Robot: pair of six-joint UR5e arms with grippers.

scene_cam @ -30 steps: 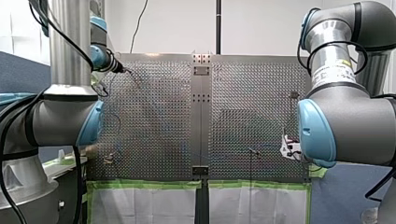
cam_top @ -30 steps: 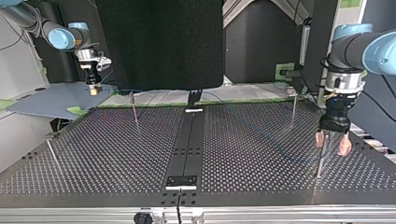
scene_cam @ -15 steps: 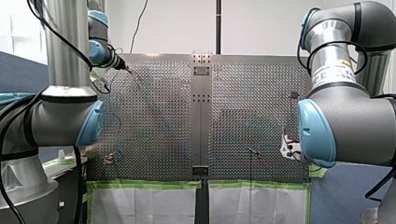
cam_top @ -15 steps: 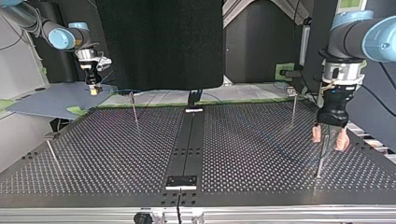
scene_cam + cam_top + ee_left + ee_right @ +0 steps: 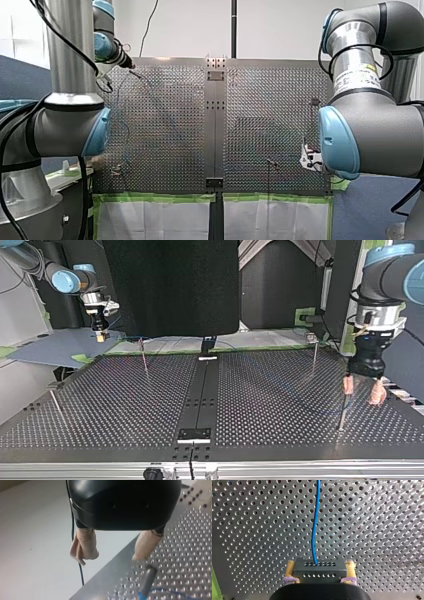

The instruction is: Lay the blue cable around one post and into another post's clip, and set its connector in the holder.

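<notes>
right gripper (image 5: 320,565) is clamped on the black connector (image 5: 318,573), its blue cable (image 5: 313,530) seen running away over the perforated table (image 5: 374,530); left gripper (image 5: 363,391) is held with fingers (image 5: 348,385) spread beside the top view's near-right post (image 5: 342,412).

- Not much for the text hunters: no word, number or brand that I can read in any view.
- Closest thing is a white sticker (image 5: 357,77) on my right arm (image 5: 372,130) in the front view. It has a small yellow mark at its upper edge and some dark print, but the print is too small for me to make out a single letter.
</notes>
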